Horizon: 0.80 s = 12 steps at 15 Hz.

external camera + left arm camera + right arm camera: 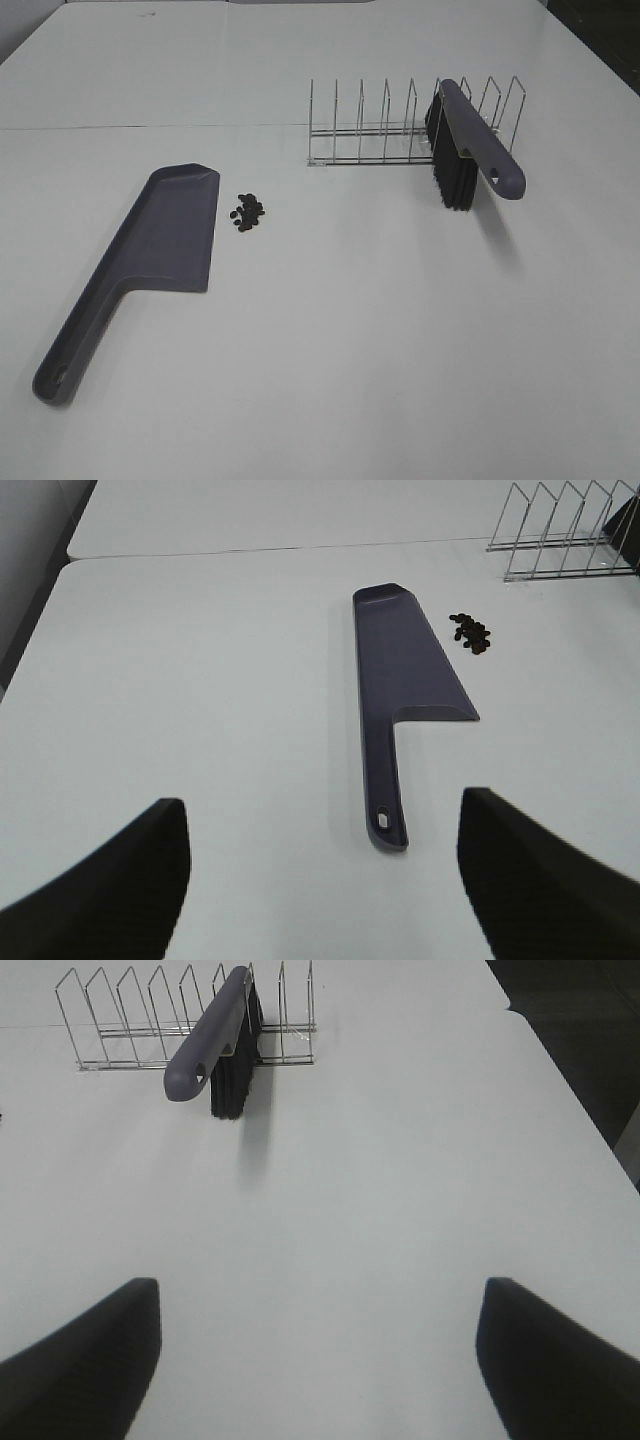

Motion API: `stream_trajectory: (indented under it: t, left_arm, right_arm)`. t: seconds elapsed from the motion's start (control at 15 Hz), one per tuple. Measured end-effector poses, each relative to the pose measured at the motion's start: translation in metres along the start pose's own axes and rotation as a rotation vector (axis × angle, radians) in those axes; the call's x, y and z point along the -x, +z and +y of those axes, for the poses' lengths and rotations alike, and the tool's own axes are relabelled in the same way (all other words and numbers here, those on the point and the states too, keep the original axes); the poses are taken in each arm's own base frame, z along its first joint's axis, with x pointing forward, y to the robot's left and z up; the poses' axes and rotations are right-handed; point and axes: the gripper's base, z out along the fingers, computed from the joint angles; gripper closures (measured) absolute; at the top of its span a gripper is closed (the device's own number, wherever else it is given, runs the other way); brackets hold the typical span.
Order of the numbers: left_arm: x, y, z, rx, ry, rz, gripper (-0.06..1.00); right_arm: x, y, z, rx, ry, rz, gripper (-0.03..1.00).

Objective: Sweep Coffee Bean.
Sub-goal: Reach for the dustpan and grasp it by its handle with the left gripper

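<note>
The coffee beans (248, 211) lie in a small dark cluster on the white table, just right of the purple-grey dustpan (150, 255), which lies flat with its handle toward the front left. Both also show in the left wrist view: beans (470, 633), dustpan (400, 680). A purple-grey brush (470, 150) with black bristles leans in a wire rack (400, 125); the right wrist view shows the brush (215, 1040) too. My left gripper (320, 880) is open and empty, well back from the dustpan handle. My right gripper (320, 1360) is open and empty, well back from the brush.
The wire rack (130, 1020) stands at the back right of the table. A seam (150, 127) runs across the table behind the dustpan. The table's right edge (560, 1090) drops off to a dark floor.
</note>
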Motion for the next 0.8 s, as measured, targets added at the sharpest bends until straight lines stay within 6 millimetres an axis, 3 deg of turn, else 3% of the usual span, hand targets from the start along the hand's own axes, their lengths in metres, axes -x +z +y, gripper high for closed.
stream_trajectory:
  t: [0.8]
  left_arm:
    - [0.0, 0.0, 0.0, 0.0, 0.0, 0.0, 0.24]
  right_arm:
    - [0.0, 0.0, 0.0, 0.0, 0.0, 0.0, 0.21]
